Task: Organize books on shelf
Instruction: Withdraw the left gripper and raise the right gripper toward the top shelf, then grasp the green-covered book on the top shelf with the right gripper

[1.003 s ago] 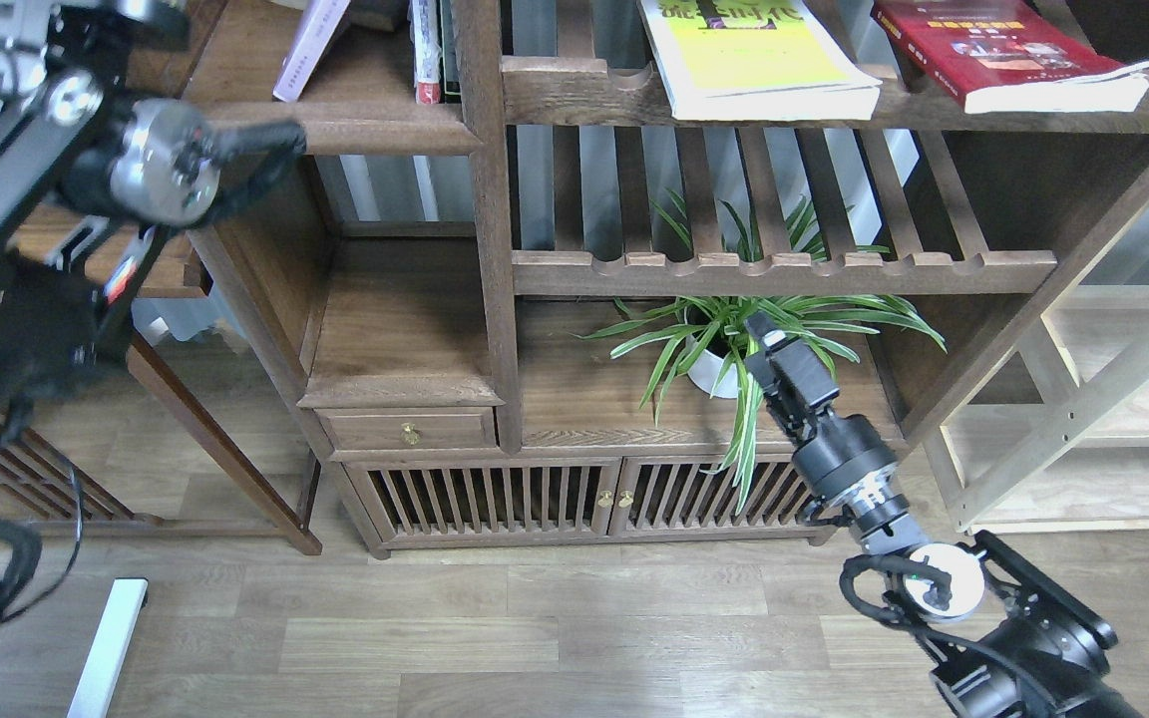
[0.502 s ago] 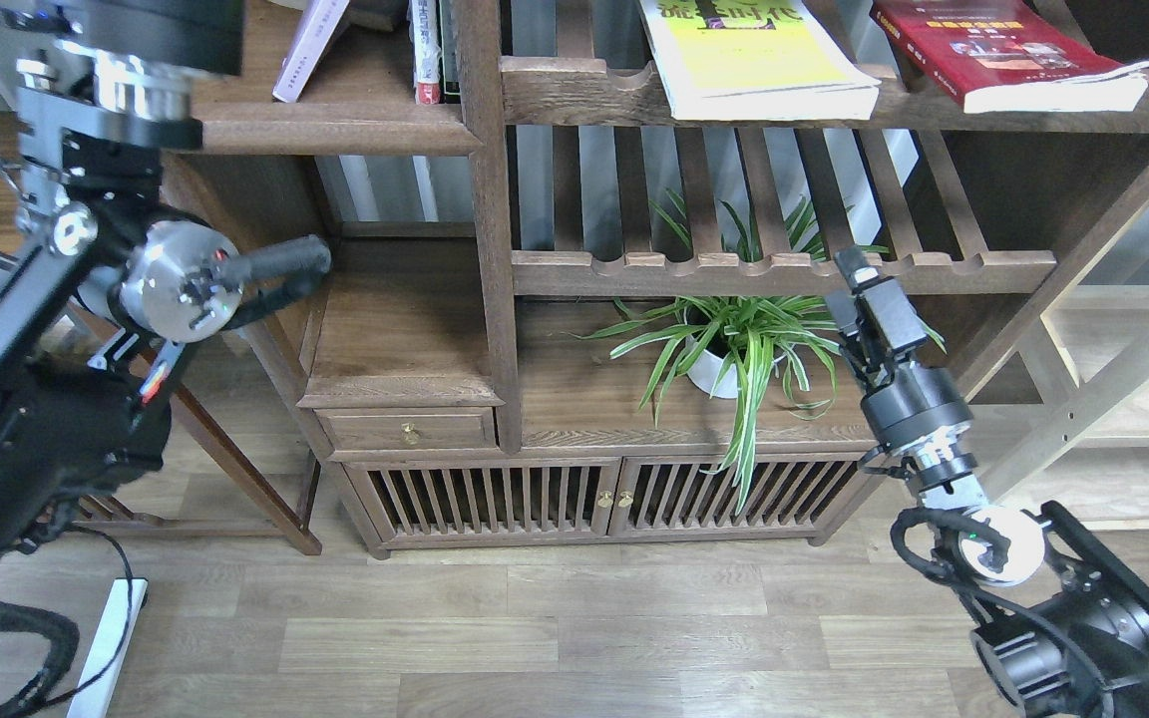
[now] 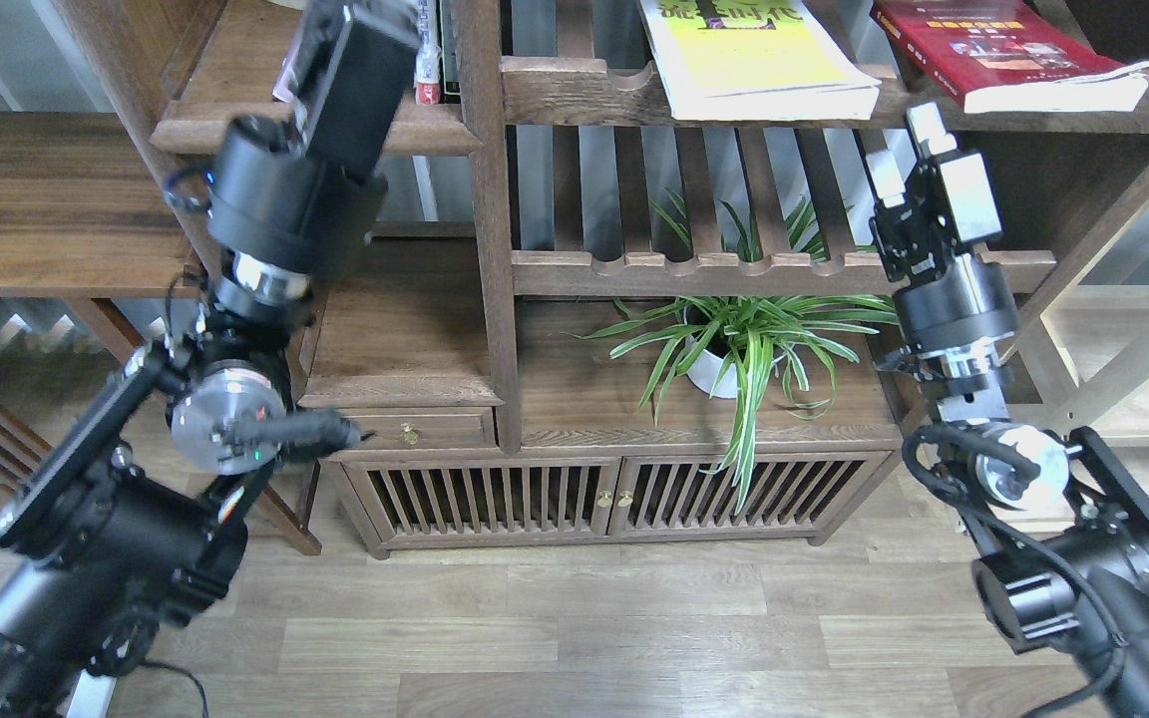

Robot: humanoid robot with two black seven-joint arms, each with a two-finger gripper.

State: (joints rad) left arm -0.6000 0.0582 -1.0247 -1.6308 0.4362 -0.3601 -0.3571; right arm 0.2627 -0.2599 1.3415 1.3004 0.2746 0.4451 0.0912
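The yellow-green book and the dark red book lie flat on the upper slatted rack at the top right. The shelf is the solid dark-brown board at the top left. The lilac book leans on it, mostly hidden behind my left gripper. The left gripper reaches up over the shelf, and its fingers run to the top edge and cannot be told apart. My right gripper is open and empty, just below the upper rack, between the yellow-green and red books.
Upright books with red and white spines stand at the shelf's right end. A potted spider plant sits under the lower slatted rack. There is a small drawer and a pale wooden frame at the right.
Only the right arm has risen. The left gripper swung from the far left to the shelf, covering the lilac book. The right gripper moved up and right from the plant to under the upper rack.
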